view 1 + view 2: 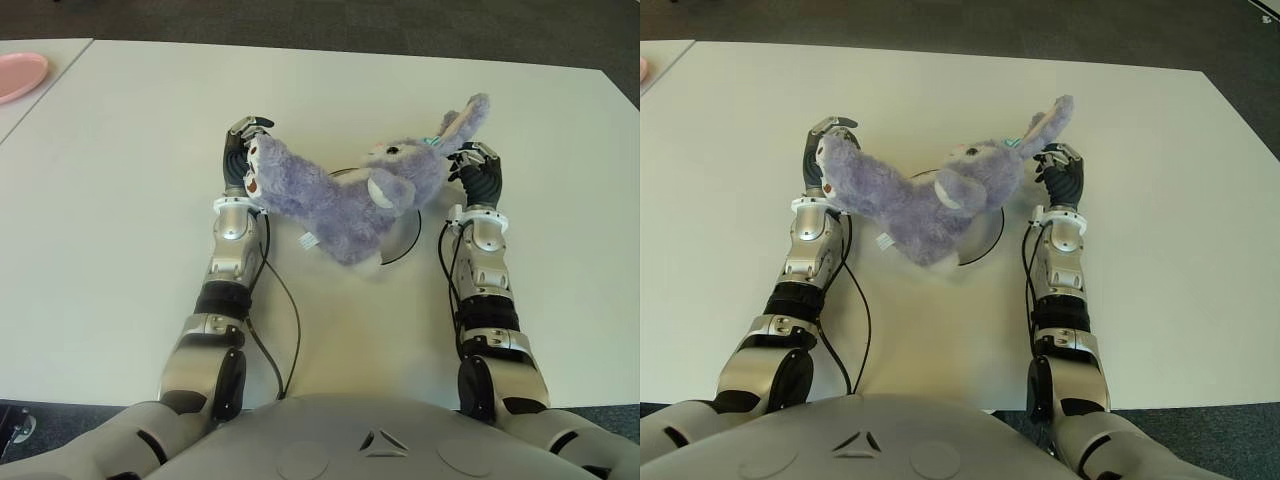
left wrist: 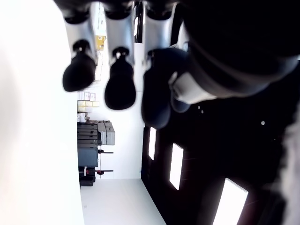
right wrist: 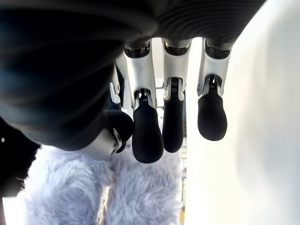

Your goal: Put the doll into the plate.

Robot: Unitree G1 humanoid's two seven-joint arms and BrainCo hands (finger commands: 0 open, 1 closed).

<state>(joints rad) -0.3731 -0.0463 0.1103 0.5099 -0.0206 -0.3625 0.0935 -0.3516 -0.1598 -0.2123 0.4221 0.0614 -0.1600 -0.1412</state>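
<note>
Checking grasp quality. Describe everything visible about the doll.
The doll is a fuzzy lavender plush rabbit with long ears, a paler muzzle and a white tag. It hangs stretched between the left hand at its foot end and the right hand by its ears, sagging above the white plate. Contact with the plate cannot be told.

The left hand (image 2: pixel 140 70) fills the near side, its dark fingertips (image 2: pixel 120 86) hanging loosely curled, close together, gripping nothing visible. Beyond them a bright room shows stacked boxes (image 2: pixel 93 138), a dark ceiling and three lit panels (image 2: pixel 176 166).
</note>
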